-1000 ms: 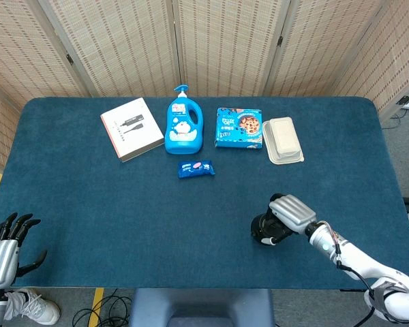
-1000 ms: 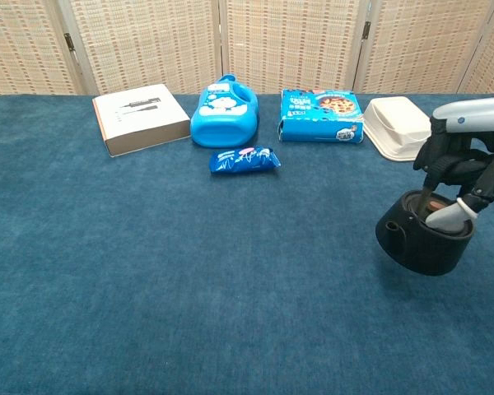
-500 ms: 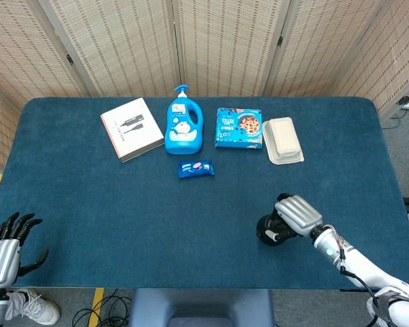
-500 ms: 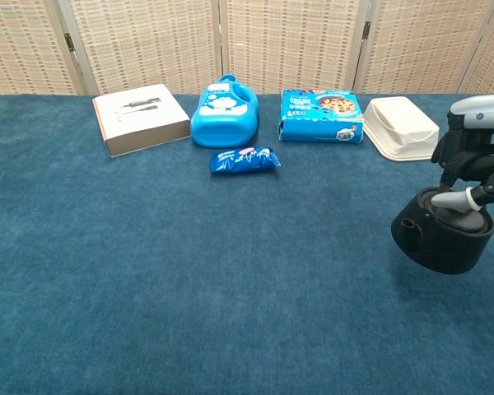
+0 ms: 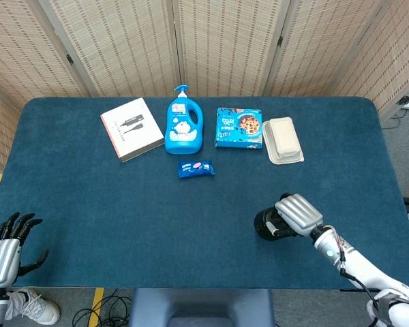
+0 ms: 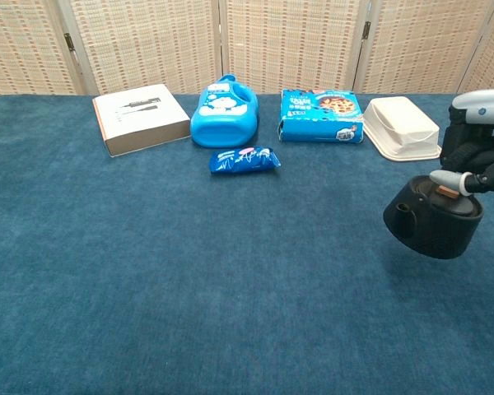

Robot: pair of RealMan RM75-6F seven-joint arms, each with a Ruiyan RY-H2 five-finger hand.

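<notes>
My right hand [image 5: 298, 214] [image 6: 478, 146] grips a black round pot [image 5: 266, 224] [image 6: 432, 219] by its side, with the thumb over the closed lid. The pot is tilted and seems raised slightly off the blue table [image 5: 123, 211] near the front right. My left hand [image 5: 5, 254] is held above the table's front left corner with its fingers spread and nothing in it. The chest view does not show it.
Along the back stand a white box [image 5: 131, 128], a blue detergent bottle [image 5: 183, 126], a blue cookie box [image 5: 238, 128] and a white lidded tray [image 5: 282, 139]. A small blue snack packet [image 5: 195, 168] lies in front of the bottle. Woven screens close off the rear.
My right hand has carried the black pot a little to the right, then raised and tilted it. The left hand has stayed put.
</notes>
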